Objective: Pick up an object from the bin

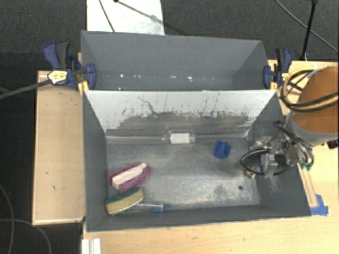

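Grey bin [180, 181] holds blue block [222, 150], yellow sponge [124, 200], purple-white lump [128, 175]

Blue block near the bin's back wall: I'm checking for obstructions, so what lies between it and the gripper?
Nothing: the camera view shows only bare bin floor between the blue block and the gripper.

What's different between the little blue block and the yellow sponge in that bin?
The blue block is far smaller than the yellow-and-green sponge. The block is chunky and one colour; the sponge is long, flattish and two-layered. The block lies alone nearer the gripper, toward the view's right; the sponge sits at the lower left beside a pink-and-white thing. Both rest on the bin floor, clear of the gripper.
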Controlling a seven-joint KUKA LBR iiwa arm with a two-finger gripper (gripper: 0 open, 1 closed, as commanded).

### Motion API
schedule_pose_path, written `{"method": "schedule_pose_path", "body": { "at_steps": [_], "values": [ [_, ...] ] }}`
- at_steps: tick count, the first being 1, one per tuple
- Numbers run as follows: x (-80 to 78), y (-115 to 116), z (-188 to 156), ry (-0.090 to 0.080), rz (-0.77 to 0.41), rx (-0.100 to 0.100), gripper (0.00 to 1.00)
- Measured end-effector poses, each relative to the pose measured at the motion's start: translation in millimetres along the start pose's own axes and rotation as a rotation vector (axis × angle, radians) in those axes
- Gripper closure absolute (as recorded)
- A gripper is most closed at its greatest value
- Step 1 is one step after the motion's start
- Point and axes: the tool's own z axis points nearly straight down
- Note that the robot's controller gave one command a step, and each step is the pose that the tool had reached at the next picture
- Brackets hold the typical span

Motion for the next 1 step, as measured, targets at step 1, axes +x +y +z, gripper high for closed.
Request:
{"method": "schedule_pose_path", "body": {
  "at_steps": [1],
  "values": [
    [1.8, 15.3, -81.3, 0.0, -0.008, 0.0, 1.0]
  ]
}}
